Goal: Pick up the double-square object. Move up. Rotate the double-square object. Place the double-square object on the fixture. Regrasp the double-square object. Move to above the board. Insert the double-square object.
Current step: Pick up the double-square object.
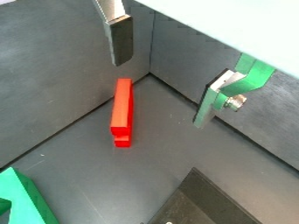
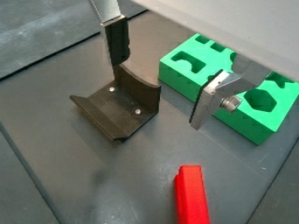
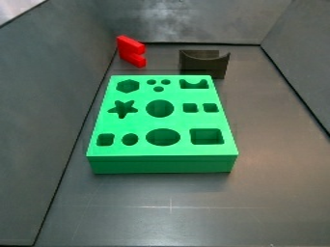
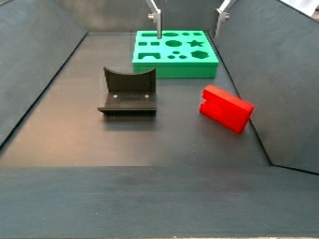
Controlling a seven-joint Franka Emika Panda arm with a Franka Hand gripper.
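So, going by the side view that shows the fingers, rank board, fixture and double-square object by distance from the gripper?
The gripper hangs open high over the floor, between the three.
1. The board, far end, well below the fingers and off to one side.
2. and 3. Too close to call: the fixture, mid-floor, and the double-square object, by the side wall.

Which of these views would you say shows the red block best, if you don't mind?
A side view shows the red block whole and close, lying on the floor. The other side view shows it small and distant; one wrist view shows its full length, the other only an end. The open gripper hangs above.
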